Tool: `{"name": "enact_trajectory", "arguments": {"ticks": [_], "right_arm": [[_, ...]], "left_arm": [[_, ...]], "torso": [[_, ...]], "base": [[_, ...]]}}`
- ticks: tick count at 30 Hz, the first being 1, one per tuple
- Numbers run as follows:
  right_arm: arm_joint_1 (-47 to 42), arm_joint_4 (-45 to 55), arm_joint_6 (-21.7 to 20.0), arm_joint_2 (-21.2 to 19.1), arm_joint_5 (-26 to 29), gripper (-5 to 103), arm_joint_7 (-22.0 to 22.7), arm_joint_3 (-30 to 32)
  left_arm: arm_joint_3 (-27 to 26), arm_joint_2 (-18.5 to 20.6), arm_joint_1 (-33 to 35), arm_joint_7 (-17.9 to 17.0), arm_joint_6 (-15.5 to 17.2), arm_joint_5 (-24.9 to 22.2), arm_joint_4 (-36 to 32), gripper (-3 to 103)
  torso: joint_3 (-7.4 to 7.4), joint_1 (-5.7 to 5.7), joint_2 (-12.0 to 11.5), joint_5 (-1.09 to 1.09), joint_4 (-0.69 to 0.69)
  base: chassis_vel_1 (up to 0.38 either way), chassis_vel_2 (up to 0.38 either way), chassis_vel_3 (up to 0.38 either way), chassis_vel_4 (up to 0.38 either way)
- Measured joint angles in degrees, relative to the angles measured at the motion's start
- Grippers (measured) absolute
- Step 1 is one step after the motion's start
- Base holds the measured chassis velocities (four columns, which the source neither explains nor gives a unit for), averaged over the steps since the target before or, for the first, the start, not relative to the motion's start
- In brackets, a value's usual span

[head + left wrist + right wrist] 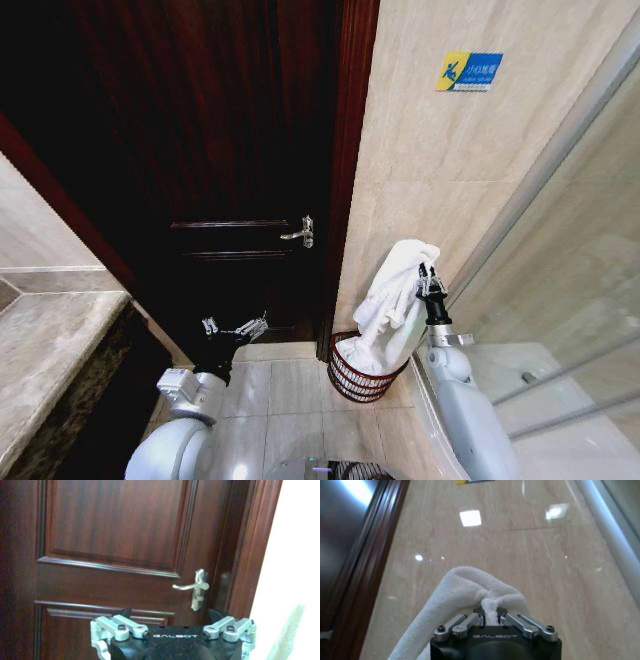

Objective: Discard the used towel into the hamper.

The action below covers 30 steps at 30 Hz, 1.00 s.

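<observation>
1. The towel (395, 295) hangs white and long, pinched high up at a bunched fold, its length running almost straight down with a slight lean toward the door side. Its lower end already dips inside the hamper (345, 380).

2. The hamper sits on the floor tiles in the corner, tucked between the dark door frame (350, 170) and the pale tiled wall (460, 170). Its reddish-brown slats flare out to the rim, and the towel's tail rests within that rim.

3. The right gripper (430, 283) is raised above the hamper and a touch to its right, fingers clamped on the towel. In the right wrist view the fingers (467, 624) squeeze a narrow ridge of cloth between them, with the rest of the towel (455, 592) draping away over the front.

4. Here's the relation that matters: the hamper lies below the right gripper and slightly toward the door. The towel's long axis points down into the opening, so most of the cloth is lined up over the basket. My read is that a release from here would likely drop it in, though the upper bulk could catch on the rim nearest the wall.

5. The right arm is clearly the nearer one. The left gripper (236, 327) waits low in front of the door (210, 130), well apart from the hamper, jaws spread and holding nothing; its wrist view looks at the door handle (194, 588).
</observation>
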Motion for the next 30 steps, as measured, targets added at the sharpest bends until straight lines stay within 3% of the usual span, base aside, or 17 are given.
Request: {"name": "enact_trajectory", "arguments": {"ticks": [30], "right_arm": [[-0.05,-12.98,1.35,4.65,0.12,13,-1.45,-0.58]], "left_arm": [[0.00,0.00,0.00,0.00,0.00,0.00,0.00,100]], "torso": [[0.00,0.01,0.00,0.00,0.00]], "base": [[-0.016,0.019,0.016,-0.015]]}}
